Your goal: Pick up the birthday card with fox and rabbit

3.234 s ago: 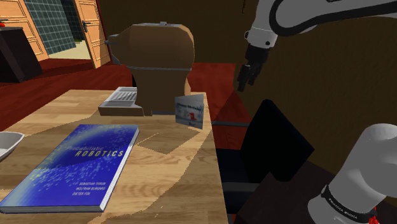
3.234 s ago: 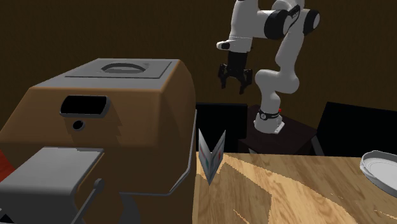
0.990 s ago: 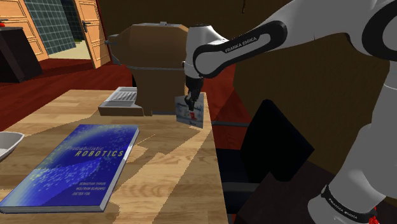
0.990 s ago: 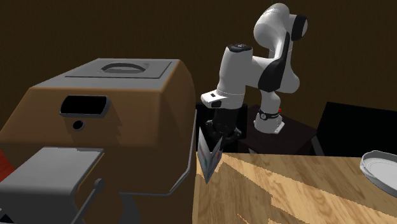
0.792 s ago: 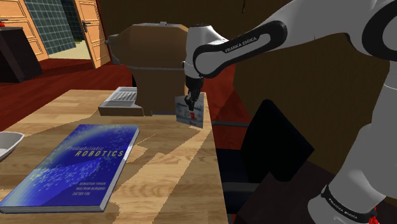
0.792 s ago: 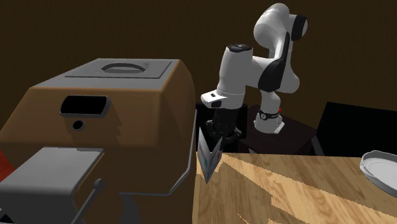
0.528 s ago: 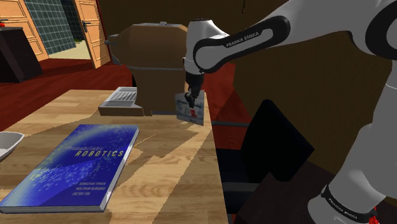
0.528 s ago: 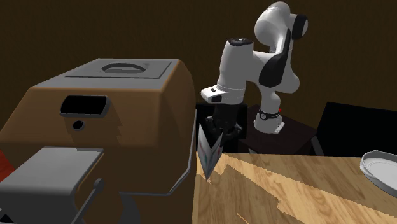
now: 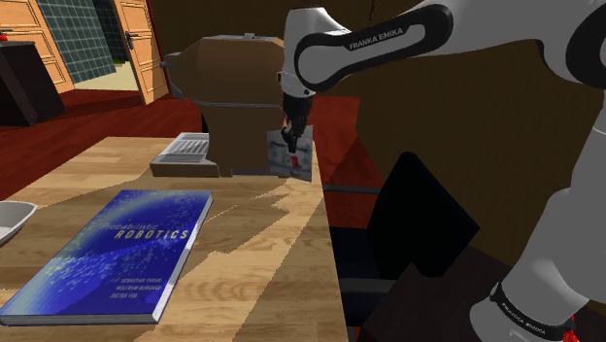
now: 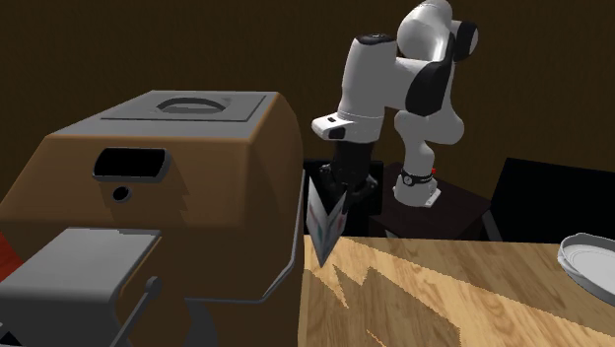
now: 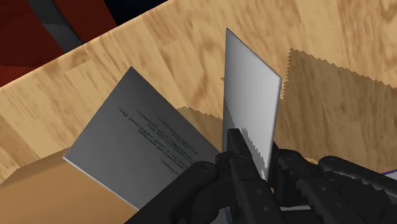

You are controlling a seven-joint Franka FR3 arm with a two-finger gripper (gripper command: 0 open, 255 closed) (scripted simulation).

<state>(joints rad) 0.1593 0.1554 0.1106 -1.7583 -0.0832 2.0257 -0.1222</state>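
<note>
Your hand (image 11: 253, 167) is clamped on 1 panel of the birthday card (image 11: 251, 95), which hangs open just beside the brown machine (image 9: 243, 83), over the desk (image 9: 262, 272); the blue book (image 9: 112, 253) lies well apart from that machine.

Wooden table (image 9: 277, 267) with blue book (image 9: 107, 255), brown appliance (image 9: 243, 92), white dish (image 10: 589, 264)

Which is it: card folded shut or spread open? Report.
Spread open: the card shows two leaves apart in a V, one clasped by the end effector.
</note>
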